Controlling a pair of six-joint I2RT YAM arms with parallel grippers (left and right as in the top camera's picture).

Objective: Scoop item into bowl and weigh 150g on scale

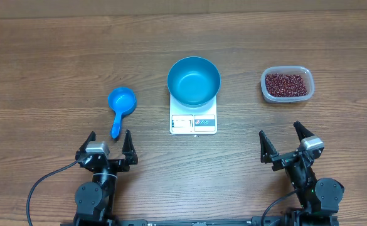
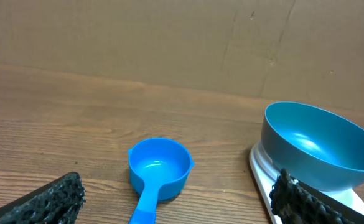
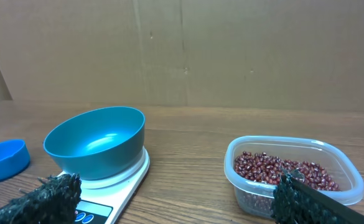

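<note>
An empty blue bowl (image 1: 194, 80) stands on the white scale (image 1: 193, 122) at the table's middle. Dark red-brown beans (image 1: 287, 84) fill a clear plastic tub (image 1: 265, 88) at the right. A small blue scoop (image 1: 121, 102) lies left of the scale, its handle pointing toward me. My left gripper (image 1: 108, 142) hovers open just in front of the scoop's handle. Below the tub, nearer the front edge, my right gripper (image 1: 285, 135) is open with nothing in it. The left wrist view shows the scoop (image 2: 158, 167) and bowl (image 2: 322, 144); the right wrist view shows the bowl (image 3: 96, 141), scale (image 3: 121, 186) and beans (image 3: 281, 170).
A brown cardboard wall (image 3: 188, 50) closes off the far side of the wooden table (image 1: 58, 56). Black cables (image 1: 45, 182) run from both arm bases at the front edge.
</note>
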